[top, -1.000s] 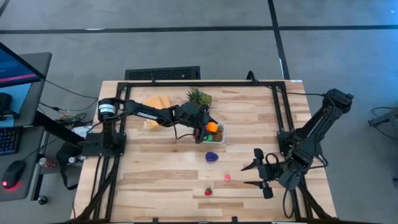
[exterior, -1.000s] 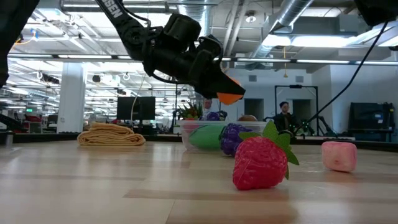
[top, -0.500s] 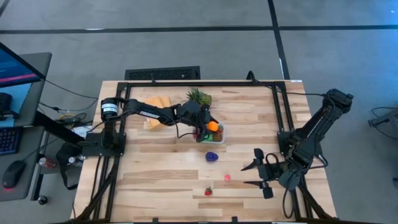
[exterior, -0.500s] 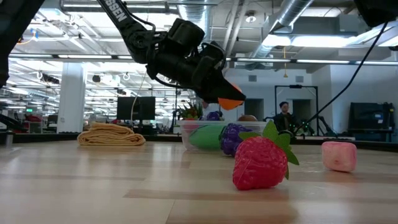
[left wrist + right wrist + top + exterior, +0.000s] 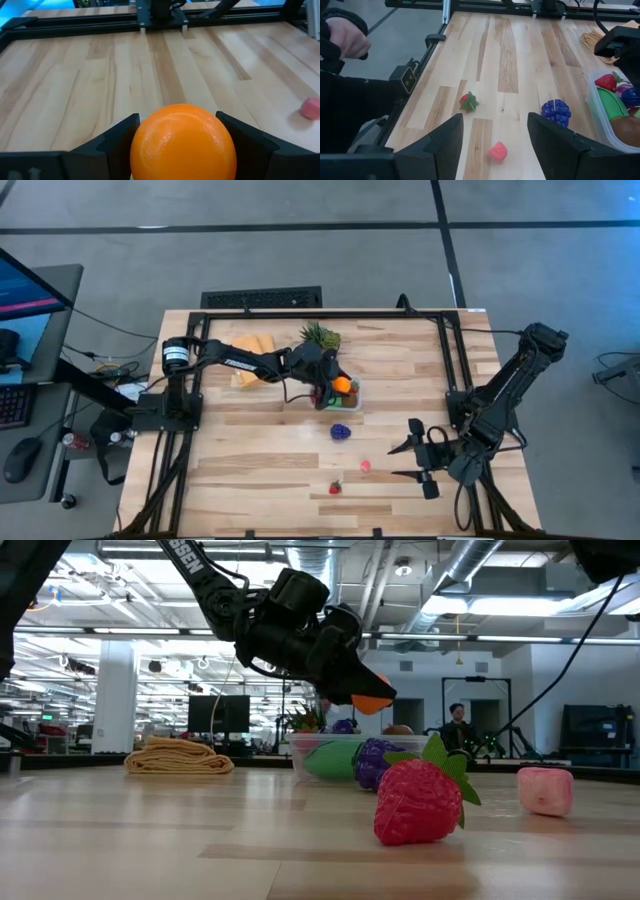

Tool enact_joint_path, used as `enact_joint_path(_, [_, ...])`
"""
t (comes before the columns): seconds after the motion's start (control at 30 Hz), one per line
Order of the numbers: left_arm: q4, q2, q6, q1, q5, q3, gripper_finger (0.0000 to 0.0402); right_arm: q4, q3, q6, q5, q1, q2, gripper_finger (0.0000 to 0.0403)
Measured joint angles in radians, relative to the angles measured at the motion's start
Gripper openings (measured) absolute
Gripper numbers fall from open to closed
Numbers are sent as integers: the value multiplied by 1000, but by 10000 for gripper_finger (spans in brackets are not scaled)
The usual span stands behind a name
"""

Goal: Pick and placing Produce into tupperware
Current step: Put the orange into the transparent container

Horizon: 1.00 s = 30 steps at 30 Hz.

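Left gripper (image 5: 338, 388), clamped on a round orange toy fruit (image 5: 183, 143), hangs above the clear rectangular plastic tupperware (image 5: 354, 402). Advise centring over bare space, lowering, then releasing. Right gripper (image 5: 412, 460), jaws apart, waits empty.

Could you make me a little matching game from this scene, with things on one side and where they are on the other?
Things:
1. orange
2. purple grapes
3. red strawberry
4. folded cloth

Places:
A. on bare wood beside the tupperware
B. held in the left gripper above the tupperware
C. near the toy pineapple
D. nearest the table's front edge

Pairs: 1-B, 2-A, 3-D, 4-C
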<state>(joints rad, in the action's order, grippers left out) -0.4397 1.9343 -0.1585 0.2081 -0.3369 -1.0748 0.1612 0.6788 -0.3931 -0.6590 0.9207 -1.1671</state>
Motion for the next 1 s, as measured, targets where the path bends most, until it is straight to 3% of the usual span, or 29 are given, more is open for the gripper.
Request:
enact_joint_path(0.83, [-4, -1, -29, -13, -21, 0, 238, 0, 0, 0, 0, 0, 0, 210])
enact_joint_path(1.0, [-62, 73, -14, -7, -32, -14, 238, 1, 0, 0, 0, 0, 0, 210])
